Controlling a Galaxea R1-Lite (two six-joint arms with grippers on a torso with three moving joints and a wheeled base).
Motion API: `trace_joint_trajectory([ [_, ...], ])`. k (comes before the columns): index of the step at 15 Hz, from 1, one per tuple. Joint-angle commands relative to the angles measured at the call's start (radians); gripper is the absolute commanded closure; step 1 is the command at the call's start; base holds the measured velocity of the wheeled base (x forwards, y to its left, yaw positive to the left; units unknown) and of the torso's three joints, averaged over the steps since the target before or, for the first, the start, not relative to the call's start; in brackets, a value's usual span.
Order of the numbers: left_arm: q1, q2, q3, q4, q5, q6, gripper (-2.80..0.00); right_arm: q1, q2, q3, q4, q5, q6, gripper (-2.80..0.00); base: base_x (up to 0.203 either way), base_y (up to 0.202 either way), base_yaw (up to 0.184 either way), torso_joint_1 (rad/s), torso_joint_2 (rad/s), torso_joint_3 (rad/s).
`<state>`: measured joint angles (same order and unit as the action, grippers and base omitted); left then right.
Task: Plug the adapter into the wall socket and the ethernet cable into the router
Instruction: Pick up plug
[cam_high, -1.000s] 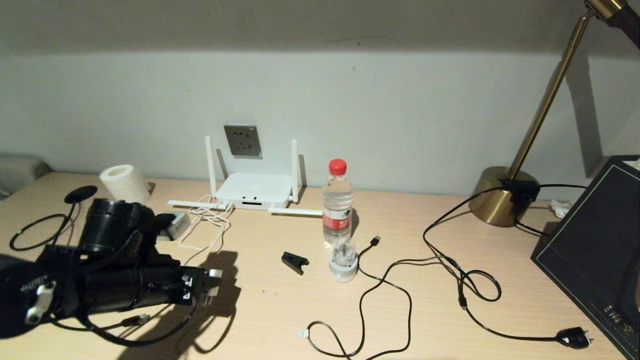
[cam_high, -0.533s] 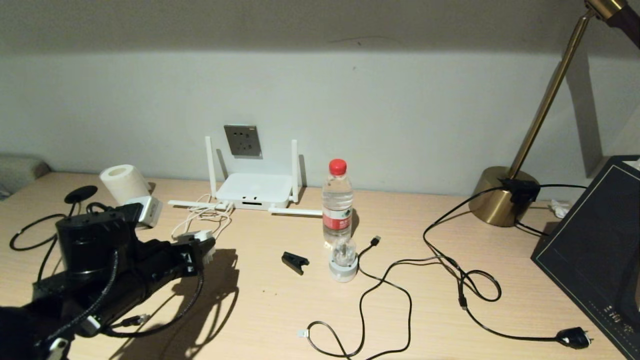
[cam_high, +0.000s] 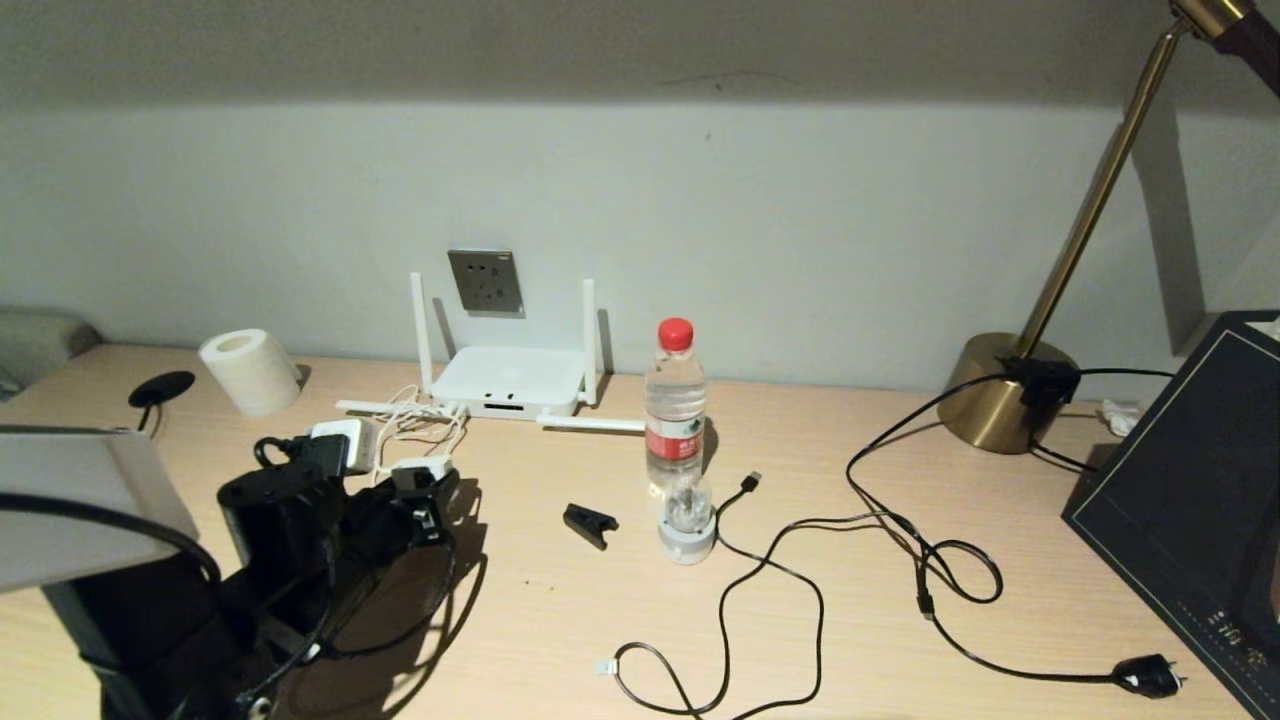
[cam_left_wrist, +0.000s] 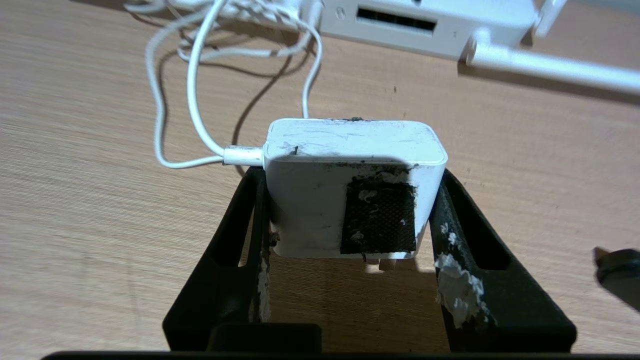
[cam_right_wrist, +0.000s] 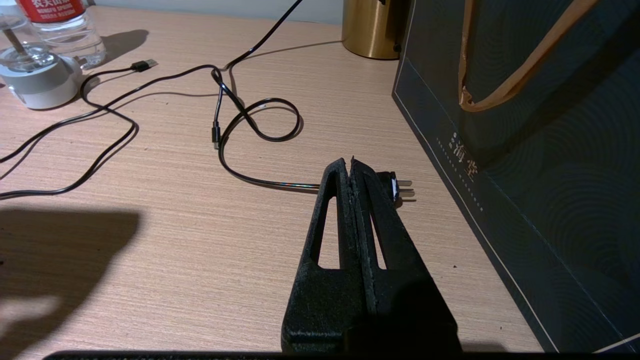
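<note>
Left claw (cam_left_wrist: 350, 210) clamps adapter (cam_left_wrist: 350, 185) by flat sides, just in front of router: light, rigid, smooth; cord (cam_left_wrist: 190, 100) trails limp.

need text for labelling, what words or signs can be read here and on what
"农夫山泉", partly cut off: red label of the water bottle.
Gold characters on the dark paper bag: last looks like "堂", the rest too stylised to read.
Dark patch on the adapter: no text.
Wall socket, router: nothing legible.
</note>
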<state>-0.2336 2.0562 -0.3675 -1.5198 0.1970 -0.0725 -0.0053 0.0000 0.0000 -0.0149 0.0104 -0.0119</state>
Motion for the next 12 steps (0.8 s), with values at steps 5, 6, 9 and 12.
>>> trace_joint_trajectory([
  [5, -0.021, 0.109, -0.141, -0.010, 0.004, 0.020, 0.00, -0.001, 0.002, 0.005, 0.000, 0.000, 0.000, 0.00, 0.000, 0.000, 0.000, 0.000, 0.00, 0.000],
  [6, -0.026, 0.101, -0.141, -0.010, 0.006, 0.022, 0.00, 0.000, 0.002, 0.005, 0.000, 0.000, 0.000, 0.00, 0.000, 0.000, 0.000, 0.000, 0.00, 0.000],
  [9, -0.032, 0.065, -0.155, -0.010, 0.004, 0.023, 0.00, 0.000, 0.002, 0.005, 0.000, 0.000, 0.000, 0.00, 0.000, 0.000, 0.000, 0.000, 0.00, 0.000],
  [12, -0.032, 0.109, -0.229, -0.010, -0.013, 0.037, 0.00, -0.001, 0.002, 0.005, -0.001, 0.000, 0.000, 0.00, 0.000, 0.000, 0.000, 0.000, 0.00, 0.000],
])
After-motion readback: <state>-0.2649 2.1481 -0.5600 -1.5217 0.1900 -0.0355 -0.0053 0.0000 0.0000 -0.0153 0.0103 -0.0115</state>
